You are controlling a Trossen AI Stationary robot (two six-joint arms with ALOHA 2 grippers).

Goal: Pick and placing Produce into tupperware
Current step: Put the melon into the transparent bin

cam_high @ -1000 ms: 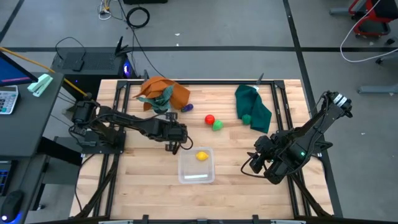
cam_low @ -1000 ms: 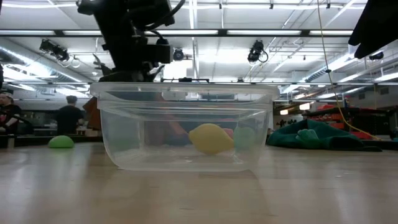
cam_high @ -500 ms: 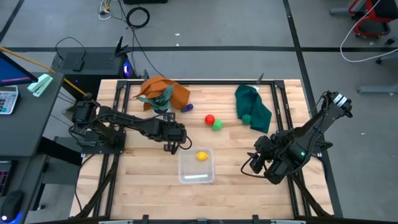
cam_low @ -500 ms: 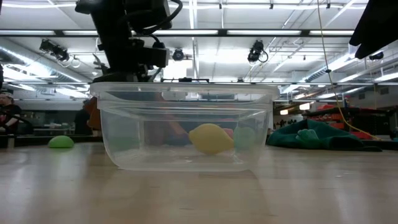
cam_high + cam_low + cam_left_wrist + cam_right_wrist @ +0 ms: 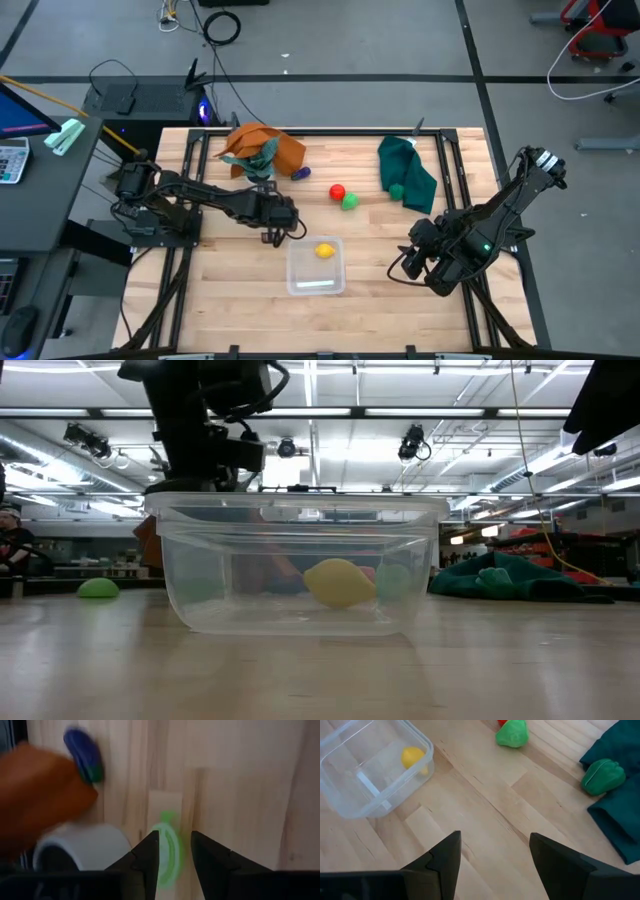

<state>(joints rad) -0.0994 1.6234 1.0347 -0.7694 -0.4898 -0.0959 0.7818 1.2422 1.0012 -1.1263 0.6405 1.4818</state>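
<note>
**Left end effector (image 5: 279, 228) backing off tupperware (image 5: 300, 283), empty**

Shifted slightly away from tupperware toward pot (image 5: 80, 845) within the last second. Fingers narrowly parted, nothing held. Yellow piece (image 5: 325, 250) lying inside tupperware, so one deposit judged complete. Red piece (image 5: 337, 192), green piece (image 5: 350, 201) and purple piece (image 5: 301, 173) left out on surface. Pot and orange cloth (image 5: 285, 150) crowding purple piece. Right end effector (image 5: 408, 262) open, idle near right edge

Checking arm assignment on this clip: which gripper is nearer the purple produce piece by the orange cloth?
Left. The left gripper sits just in front of the purple produce piece, near the tupperware. The right gripper waits across the table, far off.
</note>
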